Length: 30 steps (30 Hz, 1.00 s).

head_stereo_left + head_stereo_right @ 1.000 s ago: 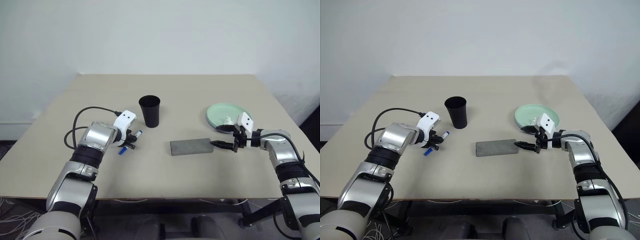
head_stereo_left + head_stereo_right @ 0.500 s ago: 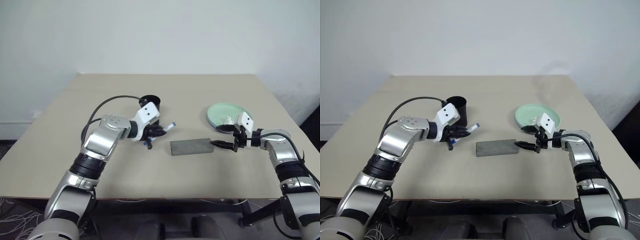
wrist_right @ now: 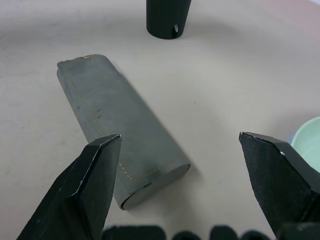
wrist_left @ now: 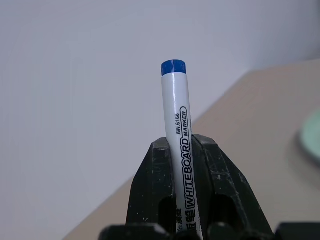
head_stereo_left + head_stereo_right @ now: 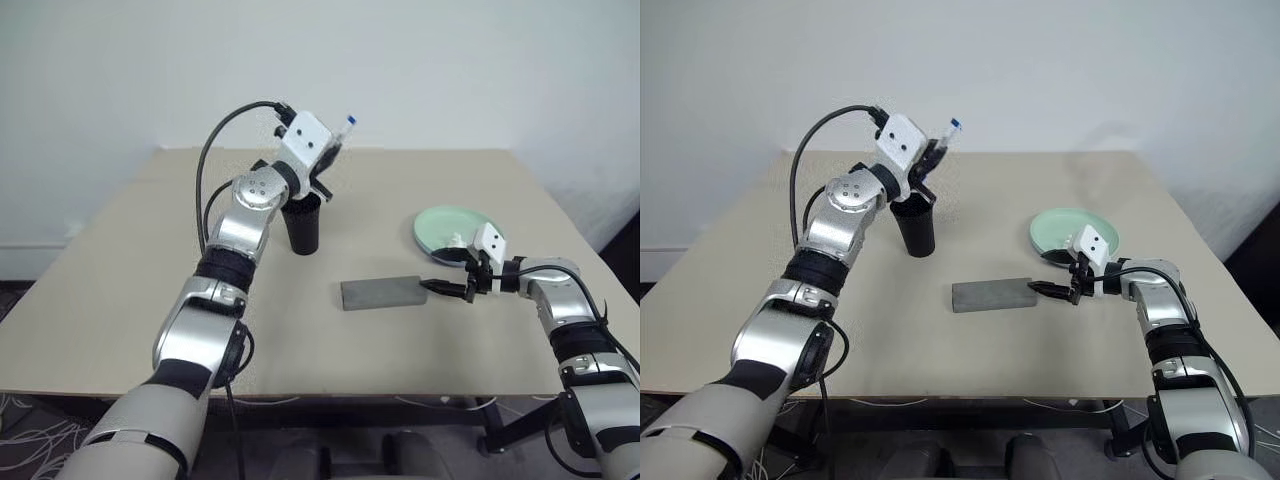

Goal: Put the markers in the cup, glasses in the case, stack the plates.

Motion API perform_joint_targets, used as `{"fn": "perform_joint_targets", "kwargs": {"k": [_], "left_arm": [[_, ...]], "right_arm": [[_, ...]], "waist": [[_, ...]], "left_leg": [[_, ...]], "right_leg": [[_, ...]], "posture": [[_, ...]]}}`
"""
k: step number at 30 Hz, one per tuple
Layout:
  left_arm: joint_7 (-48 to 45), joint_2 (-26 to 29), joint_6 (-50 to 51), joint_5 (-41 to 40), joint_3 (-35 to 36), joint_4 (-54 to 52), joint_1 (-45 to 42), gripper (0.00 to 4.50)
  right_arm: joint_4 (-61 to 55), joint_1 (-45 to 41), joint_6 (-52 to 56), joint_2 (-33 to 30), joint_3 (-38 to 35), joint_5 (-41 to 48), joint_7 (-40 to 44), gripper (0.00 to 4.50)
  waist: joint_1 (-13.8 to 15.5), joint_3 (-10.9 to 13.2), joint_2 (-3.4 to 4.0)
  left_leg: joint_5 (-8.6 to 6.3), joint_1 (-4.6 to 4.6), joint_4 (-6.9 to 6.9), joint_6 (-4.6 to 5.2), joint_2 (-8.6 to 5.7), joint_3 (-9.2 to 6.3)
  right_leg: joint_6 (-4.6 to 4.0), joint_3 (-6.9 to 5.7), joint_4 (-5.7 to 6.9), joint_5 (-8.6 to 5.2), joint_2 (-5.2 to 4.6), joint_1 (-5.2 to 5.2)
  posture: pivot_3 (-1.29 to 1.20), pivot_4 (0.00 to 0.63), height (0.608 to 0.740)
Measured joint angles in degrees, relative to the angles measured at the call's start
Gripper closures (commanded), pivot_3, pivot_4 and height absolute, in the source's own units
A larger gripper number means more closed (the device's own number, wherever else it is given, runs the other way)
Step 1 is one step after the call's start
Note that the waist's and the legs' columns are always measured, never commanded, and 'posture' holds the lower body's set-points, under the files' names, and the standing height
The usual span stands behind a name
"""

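The left gripper (image 4: 181,150) is closed on the marker (image 4: 178,130) at mid-body, above the cup (image 5: 301,224). It looks light, stiff and smooth, so it may slip. The right gripper (image 3: 180,170) stands wide open by the case (image 3: 117,147), empty.

A white blue-capped whiteboard marker (image 4: 176,125) is sticking up above the black tapered plastic cup (image 5: 301,226); the closed grey oblong case (image 5: 384,292) is lying flat beside the pale green round plate (image 5: 440,226).

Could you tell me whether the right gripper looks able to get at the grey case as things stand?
Probably yes. The right gripper hovers at the near end of the grey case with its jaws open wide, and nothing lies between them on the table.
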Motion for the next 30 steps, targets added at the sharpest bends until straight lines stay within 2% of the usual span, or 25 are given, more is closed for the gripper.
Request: {"fn": "perform_joint_targets", "kwargs": {"k": [7,19,28,30], "left_arm": [[7.3,-0.7,-7.2,1.3,2.0,11.2,-0.3,4.39],[7.4,-3.2,-13.8,-0.2,7.1,16.6,-0.3,4.39],[7.5,-3.3,-14.3,-0.1,8.5,17.7,-0.3,1.31],[7.4,-3.3,-14.3,-0.1,8.8,17.7,-0.3,1.31]], "right_arm": [[-1.2,0.5,0.2,-0.1,-0.3,0.1,-0.5,0.41],[-1.4,0.7,0.6,-0.1,-0.3,0.0,-1.1,0.41],[-1.4,0.6,0.6,-0.1,-0.3,0.0,-1.2,0.41],[-1.4,0.6,0.6,-0.1,-0.3,0.0,-1.2,0.41]], "waist": [[0.1,0.0,-0.01],[0.0,0.0,-0.02],[0.0,0.0,-0.02],[0.0,0.0,-0.02]], "left_leg": [[-0.03,-0.05,0.00,0.01,-0.03,-0.06],[-0.03,-0.05,0.01,0.00,-0.04,-0.03],[-0.03,-0.05,0.01,0.00,-0.04,-0.05],[-0.03,-0.05,0.01,0.00,-0.04,-0.06]], "right_leg": [[0.04,-0.02,-0.04,0.03,-0.04,-0.01],[0.05,-0.06,-0.02,0.03,-0.06,-0.01],[0.05,-0.07,-0.02,0.03,-0.05,-0.01],[0.05,-0.07,-0.02,0.03,-0.06,-0.01]], "posture": [[0.00,0.000,0.733],[0.00,0.000,0.733],[0.00,0.000,0.733],[0.00,0.000,0.733]]}}
